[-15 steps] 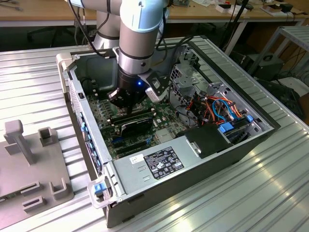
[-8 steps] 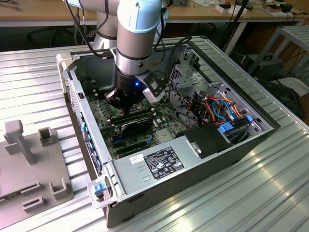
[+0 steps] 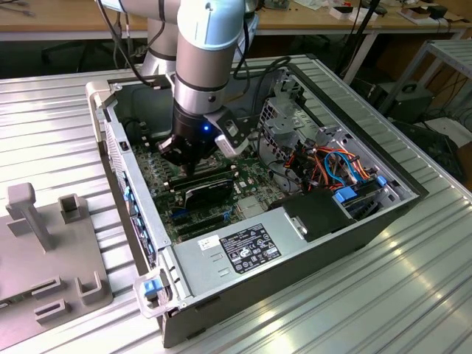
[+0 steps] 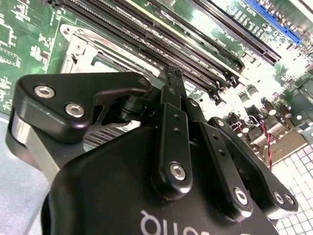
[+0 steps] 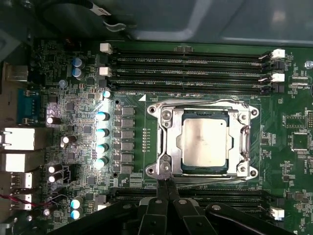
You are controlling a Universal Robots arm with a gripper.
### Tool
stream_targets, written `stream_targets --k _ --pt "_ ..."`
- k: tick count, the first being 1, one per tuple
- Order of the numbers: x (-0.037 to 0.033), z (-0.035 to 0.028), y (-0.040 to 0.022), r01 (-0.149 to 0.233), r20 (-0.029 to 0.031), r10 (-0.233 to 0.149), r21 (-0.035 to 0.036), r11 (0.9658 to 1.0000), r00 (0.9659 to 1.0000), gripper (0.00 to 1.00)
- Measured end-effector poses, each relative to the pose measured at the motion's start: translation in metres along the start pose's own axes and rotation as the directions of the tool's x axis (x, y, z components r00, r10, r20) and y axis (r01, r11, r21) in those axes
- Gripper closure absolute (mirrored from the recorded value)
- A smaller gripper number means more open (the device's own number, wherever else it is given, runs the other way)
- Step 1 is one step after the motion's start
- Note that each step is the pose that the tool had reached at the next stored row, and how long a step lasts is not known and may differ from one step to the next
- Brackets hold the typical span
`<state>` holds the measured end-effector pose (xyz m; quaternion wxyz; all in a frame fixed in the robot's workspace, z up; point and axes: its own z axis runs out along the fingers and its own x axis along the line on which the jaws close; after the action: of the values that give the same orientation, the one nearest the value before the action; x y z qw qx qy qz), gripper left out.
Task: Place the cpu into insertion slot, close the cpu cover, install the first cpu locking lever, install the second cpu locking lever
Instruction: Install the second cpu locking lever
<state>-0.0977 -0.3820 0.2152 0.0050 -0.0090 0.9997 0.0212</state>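
The cpu [image 5: 205, 143], a silver-grey square, lies in the insertion slot [image 5: 155, 110] on the green board. The cpu cover [image 5: 168, 142] is down flat around it, and the chip shows through the cover's window. Thin wire levers [image 5: 249, 147] run along the cover's edges. My gripper [image 5: 165, 175] is shut with nothing visibly between its fingertips, which rest at one corner of the socket frame. In the second wrist view the black fingers [image 4: 172, 98] meet just over the socket's silver rim [image 4: 80, 41]. In the exterior view my gripper [image 3: 184, 156] reaches down into the open computer case.
Long black memory slots [image 5: 190, 63] run on both sides of the socket. Blue-topped capacitors [image 5: 101, 129] stand beside it. Case walls [image 3: 110, 140], a power supply [image 3: 243, 247] and coloured cables [image 3: 332, 166] surround the board. A grey fixture [image 3: 44, 243] sits at the exterior view's left.
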Motion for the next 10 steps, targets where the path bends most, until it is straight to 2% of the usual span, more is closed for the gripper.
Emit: stream_targets --k 6,7,9,10 --pt "0.0043 0.0010 0.0019 0.000 -0.0024 0.000 0.0001 1.0000 1.0000 0.89" --pt "0.0043 0.0014 0.0021 0.000 -0.0038 0.000 -0.0001 1.0000 1.0000 0.89" --pt "0.0044 0.0017 0.0023 -0.001 -0.0126 0.001 -0.0002 1.0000 0.9999 0.89" --pt "0.0045 0.0017 0.0022 -0.001 -0.0128 0.001 0.0000 1.0000 0.9999 0.89"
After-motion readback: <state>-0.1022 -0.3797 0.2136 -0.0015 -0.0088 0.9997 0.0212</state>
